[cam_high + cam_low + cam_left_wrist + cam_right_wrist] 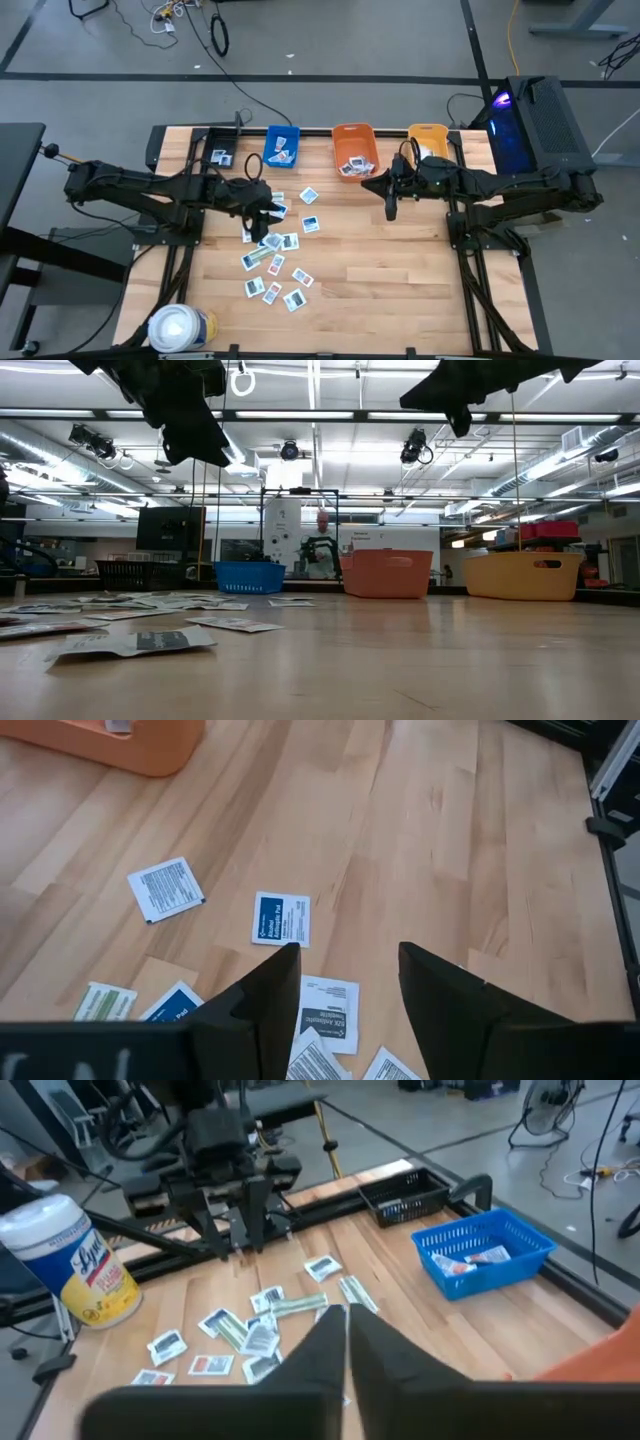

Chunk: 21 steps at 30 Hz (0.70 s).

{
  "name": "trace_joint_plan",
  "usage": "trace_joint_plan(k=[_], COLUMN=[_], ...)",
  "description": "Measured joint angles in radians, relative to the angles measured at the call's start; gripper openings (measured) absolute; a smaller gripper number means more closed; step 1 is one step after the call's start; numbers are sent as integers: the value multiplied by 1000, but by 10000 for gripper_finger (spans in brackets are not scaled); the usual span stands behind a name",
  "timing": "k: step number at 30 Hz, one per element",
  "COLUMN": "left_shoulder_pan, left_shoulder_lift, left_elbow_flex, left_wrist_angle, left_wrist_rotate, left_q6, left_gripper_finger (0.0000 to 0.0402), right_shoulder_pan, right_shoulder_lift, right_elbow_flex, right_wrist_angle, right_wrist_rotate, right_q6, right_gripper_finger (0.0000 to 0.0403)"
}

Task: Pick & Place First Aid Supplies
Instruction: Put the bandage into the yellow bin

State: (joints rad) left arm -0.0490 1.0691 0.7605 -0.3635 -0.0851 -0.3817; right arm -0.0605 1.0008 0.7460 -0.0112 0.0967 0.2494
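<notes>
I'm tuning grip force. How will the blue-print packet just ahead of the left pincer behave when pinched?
The blue-print packet lies flat on the table, so it is probably thin, light and floppy. It may slide on the smooth wood rather than lift. The left pincer stands open above it.

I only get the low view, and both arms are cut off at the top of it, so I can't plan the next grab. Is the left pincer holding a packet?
Observer: No. The left pincer is open with nothing between its fingers. It hangs above the scattered packets.
Operator: And the right one?
Observer: The right pincer is shut and empty, over bare table in front of the orange bin.
Operator: Anything in the bins?
Observer: The orange bin holds several packets, and the blue bin holds a few.
</notes>
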Motion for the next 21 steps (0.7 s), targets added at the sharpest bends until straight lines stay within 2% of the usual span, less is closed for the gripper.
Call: trace_joint_plan(k=[2,8,16,21], left_shoulder_pan=[0,0,0,0], left_shoulder_lift=[0,0,0,0], left_elbow_flex=[0,0,0,0], left_wrist_angle=[0,1,1,1], left_wrist_rotate=[0,0,0,0], left_q6=[0,0,0,0], left_gripper_finger=[177,177,177,177], right_shoulder_pan=[0,0,0,0], right_shoulder_lift=[0,0,0,0], right_elbow_flex=[0,0,-8,-77], right_wrist_angle=[20,94,132,257], right_wrist_rotate=[0,-5,-99,-155], right_q6=[-8,-56,-114,-115], right_gripper_finger=[5,11,6,2])
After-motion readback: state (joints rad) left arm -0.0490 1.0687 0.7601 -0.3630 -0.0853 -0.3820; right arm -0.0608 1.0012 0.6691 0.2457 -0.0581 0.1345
